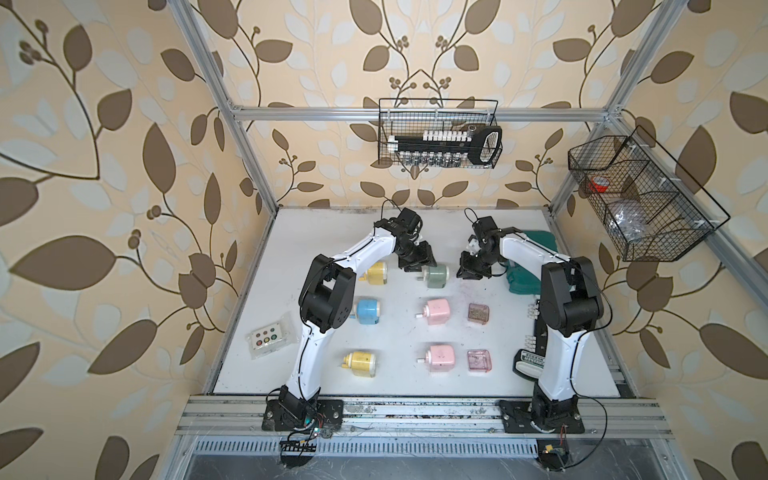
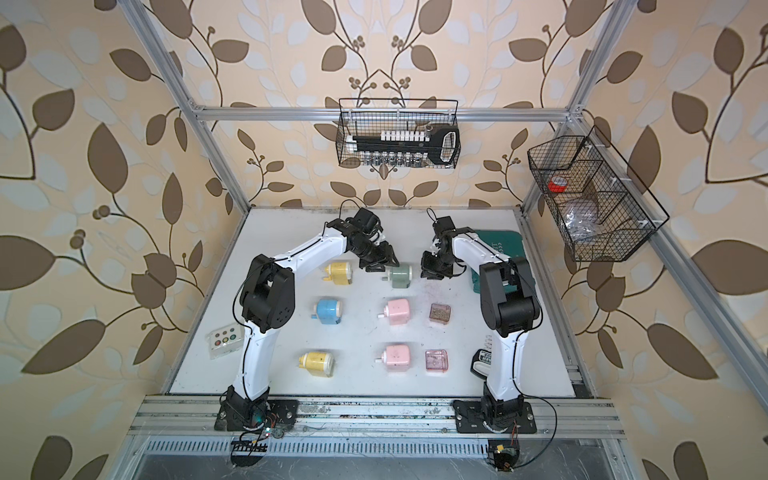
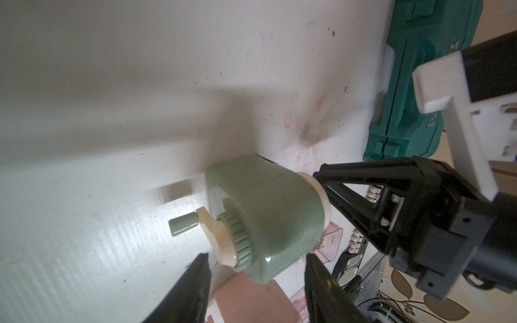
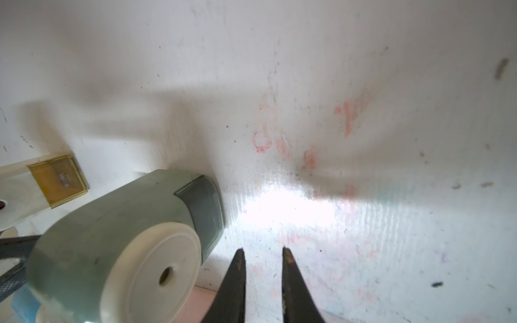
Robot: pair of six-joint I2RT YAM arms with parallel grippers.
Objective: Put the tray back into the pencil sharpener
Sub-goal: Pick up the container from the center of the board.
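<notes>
The green pencil sharpener [image 1: 436,276] [image 2: 401,275] lies at the back of the white table [image 1: 399,382], crank to the left. A dark grey tray [image 4: 204,207] sits in its base, flush with the body. My left gripper [image 1: 417,266] [image 3: 256,254] is open, its fingertips [image 3: 201,268] either side of the sharpener's [image 3: 268,218] near end with small gaps. Just right of the sharpener's [image 4: 117,246] cream front face, my right gripper [image 1: 471,272] [image 4: 263,249] hovers narrowly open over bare table, holding nothing.
Two pink sharpeners [image 1: 436,311] [image 1: 441,357] each have a loose tray [image 1: 478,313] [image 1: 479,360] to their right. Yellow [image 1: 376,273] [image 1: 360,363] and blue [image 1: 368,309] sharpeners lie at left. A teal case [image 1: 523,266], a black tool [image 1: 525,365] and a button box [image 1: 268,337] edge the table.
</notes>
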